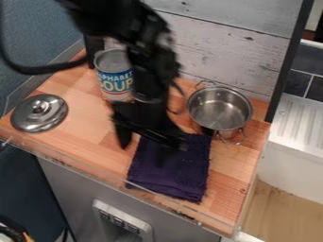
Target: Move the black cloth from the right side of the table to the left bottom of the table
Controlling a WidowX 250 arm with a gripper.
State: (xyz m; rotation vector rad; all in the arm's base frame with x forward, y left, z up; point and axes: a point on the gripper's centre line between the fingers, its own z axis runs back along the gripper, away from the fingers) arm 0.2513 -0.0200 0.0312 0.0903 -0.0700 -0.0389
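Pincer (145, 153): positioned above the left part of the folded dark cloth, pointing downward. Fingers stand wide apart, with a broad gap between the tips. One fingertip is seen just outside the left edge of the cloth, against bare wood; the other is seen against the cloth surface. Nothing is gripped between them. Contact between the fingertips and the cloth cannot be determined.

Arm (148, 56): black, enters at the top edge left of centre and descends to the pincer. A black cable (38, 70) loops out at its left side.

Cloth (174, 177): very dark, purple to black, lying flat near the front edge of the wooden table (79, 142), right of the table's middle. Layered folds show along its front edge.

Pot (217, 109): bare metal, upright and open-topped, with two wire handles. It stands directly behind the cloth and toward the right; the near handle hangs beside the cloth's rear right corner.

Can (114, 78): blue-labelled, upright, at the rear left, partly hidden by the arm.

Lid (39, 113): round, shiny metal, knob upward, at the left end of the table, well apart from the cloth.

Backboard (233, 40): pale, weathered planks, upright along the rear of the table.
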